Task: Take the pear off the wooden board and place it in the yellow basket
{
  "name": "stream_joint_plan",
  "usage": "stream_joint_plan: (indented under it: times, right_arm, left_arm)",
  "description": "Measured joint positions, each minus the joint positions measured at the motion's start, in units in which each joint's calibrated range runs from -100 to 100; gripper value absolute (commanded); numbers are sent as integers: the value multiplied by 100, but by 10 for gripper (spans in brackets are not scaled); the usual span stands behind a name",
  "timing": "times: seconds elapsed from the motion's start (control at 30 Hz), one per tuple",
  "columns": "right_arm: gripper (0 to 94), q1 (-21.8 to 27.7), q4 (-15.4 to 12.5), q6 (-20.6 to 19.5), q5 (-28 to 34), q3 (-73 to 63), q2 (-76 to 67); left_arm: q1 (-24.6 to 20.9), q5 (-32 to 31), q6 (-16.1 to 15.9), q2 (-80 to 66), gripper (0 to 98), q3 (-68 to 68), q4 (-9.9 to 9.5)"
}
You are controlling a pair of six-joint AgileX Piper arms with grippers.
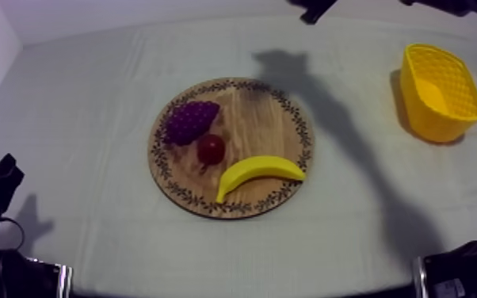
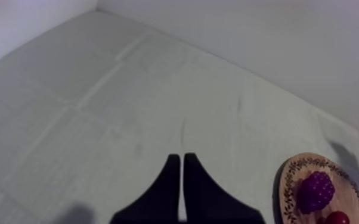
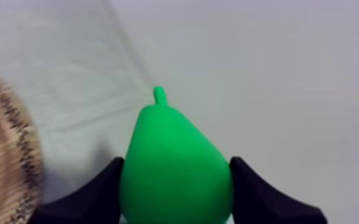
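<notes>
1. Right gripper (image 3: 176, 196): clenched on the pear (image 3: 173, 155). One black finger (image 3: 95, 193) sits at each flank of its wide end, and the stem points away from the camera.
2. Pear: off the board (image 3: 3, 161) and held over the cloth (image 3: 265, 71), with the board's patterned rim just beside it.
3. Left gripper (image 2: 180, 184): fingers pressed together in a narrow wedge with nothing between them, over bare cloth. Past it is the board's edge, carrying the grapes (image 2: 316, 190) and a small red fruit (image 2: 337, 217).
4. The right wrist view gives the grip itself. The top view gives the layout.
5. Top view, board: it lies mid-table. The grapes are at its far left, the small red fruit is just beside them toward the middle, and a banana (image 1: 257, 170) curves along the near right rim.
6. Top view, basket (image 1: 428, 119): yellow, upright with its mouth up, at the table's far right. It is well apart from the board.
7. Top view, arms: a black arm part (image 1: 313, 9) comes in at the upper edge between board and basket. Its shadow (image 1: 329, 111) runs from the board's far rim across the cloth. The left arm sits low at the left edge.
</notes>
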Motion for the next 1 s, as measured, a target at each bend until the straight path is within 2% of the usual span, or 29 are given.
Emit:
stream_joint_plan:
  times: [0.1,0.27,0.5,0.67,0.8,1.0]
  right_arm:
    - [299,309,-6,-308,-219,106,-316]
    - [291,879,-6,-793,-250,371,-843]
    - [287,1791,33,-1289,291,894,-1459]
    - [298,2328,50,-1286,935,1344,-1728]
    - [300,2618,332,-1441,1338,1548,-1813]
    - [301,2626,972,-2125,1608,1770,-1765]
  left_arm:
    - [0,0,0,0,1,0,0]
    - [0,0,0,0,1,0,0]
    - [0,0,0,0,1,0,0]
    - [0,0,0,0,1,0,0]
    - [0,0,0,0,1,0,0]
    - [0,0,0,0,1,0,0]
